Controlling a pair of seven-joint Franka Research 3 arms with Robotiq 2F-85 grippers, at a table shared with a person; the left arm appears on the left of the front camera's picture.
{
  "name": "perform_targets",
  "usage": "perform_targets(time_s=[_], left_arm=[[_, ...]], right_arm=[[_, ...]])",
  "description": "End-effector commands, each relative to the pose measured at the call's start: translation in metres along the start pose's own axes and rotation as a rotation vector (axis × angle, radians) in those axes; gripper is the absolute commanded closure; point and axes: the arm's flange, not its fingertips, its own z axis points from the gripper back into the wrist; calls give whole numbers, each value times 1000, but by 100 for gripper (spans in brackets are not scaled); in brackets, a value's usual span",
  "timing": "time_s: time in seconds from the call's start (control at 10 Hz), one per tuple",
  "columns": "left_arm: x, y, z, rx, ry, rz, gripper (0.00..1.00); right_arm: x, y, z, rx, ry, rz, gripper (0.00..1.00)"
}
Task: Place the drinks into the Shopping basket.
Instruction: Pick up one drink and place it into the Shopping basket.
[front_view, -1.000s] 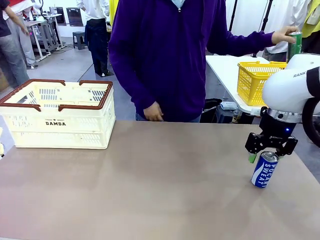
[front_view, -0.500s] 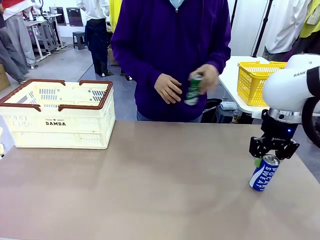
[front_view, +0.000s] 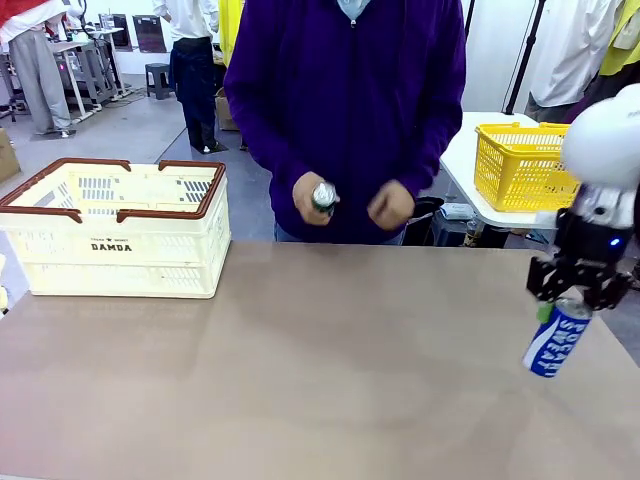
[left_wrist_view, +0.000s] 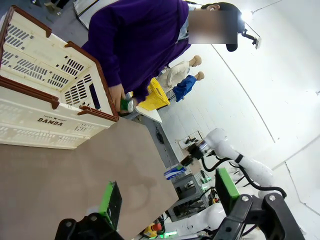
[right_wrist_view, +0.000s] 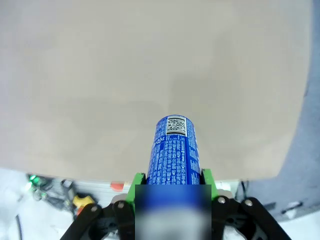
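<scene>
The blue can (front_view: 556, 345) is clamped in the right gripper (front_view: 567, 306). The left gripper (left_wrist_view: 168, 194) is spread apart. The green can (front_view: 322, 197) is hand-held.

The right arm (front_view: 603, 140) is round and white. Its black gripper (front_view: 567, 307) has green pads and a blue light.

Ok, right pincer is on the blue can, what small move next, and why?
Probably carry it left toward the basket: the right pincer is shut on the blue can, tilted and seemingly off the table; the basket stands far left.
</scene>
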Motion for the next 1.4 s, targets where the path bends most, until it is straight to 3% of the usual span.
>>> perform_targets(time_s=[0.0, 0.1, 0.2, 0.3, 0.5, 0.6, 0.7, 0.8, 0.9, 1.0, 1.1, 1.2, 1.3], left_arm=[[2, -1, 0, -20, -11, -16, 0], [2, -1, 0, -20, -11, -16, 0], [2, -1, 0, -20, -11, -16, 0], [2, -1, 0, -20, -11, -16, 0], [2, -1, 0, -20, -11, -16, 0], [2, -1, 0, -20, -11, -16, 0], [2, -1, 0, -20, -11, -16, 0], [2, -1, 0, -20, -11, -16, 0], [2, -1, 0, -20, -11, -16, 0], [2, -1, 0, -20, -11, -16, 0], [2, -1, 0, -20, -11, -16, 0], [2, -1, 0, -20, -11, -16, 0], [2, -1, 0, -20, -11, -16, 0]], right_arm=[[-41, 5, 76, 49, -23, -113, 100], [-60, 12, 95, 68, -80, -122, 100], [-71, 14, 104, 93, -202, -121, 100], [-47, -3, 76, 36, -32, -65, 100], [-47, -3, 76, 36, -32, -65, 100], [-67, 2, 95, 55, -77, -80, 100], [-51, 75, 89, -39, -135, -20, 100], [-44, 135, 92, -21, -203, 62, 100], [-41, 181, 87, -25, -234, 127, 100], [-42, 199, 78, -18, -206, 158, 100], [-46, 198, 71, 1, -180, 153, 100], [-54, 173, 69, 55, -160, 149, 100], [-68, 103, 79, 142, -170, 49, 100]])
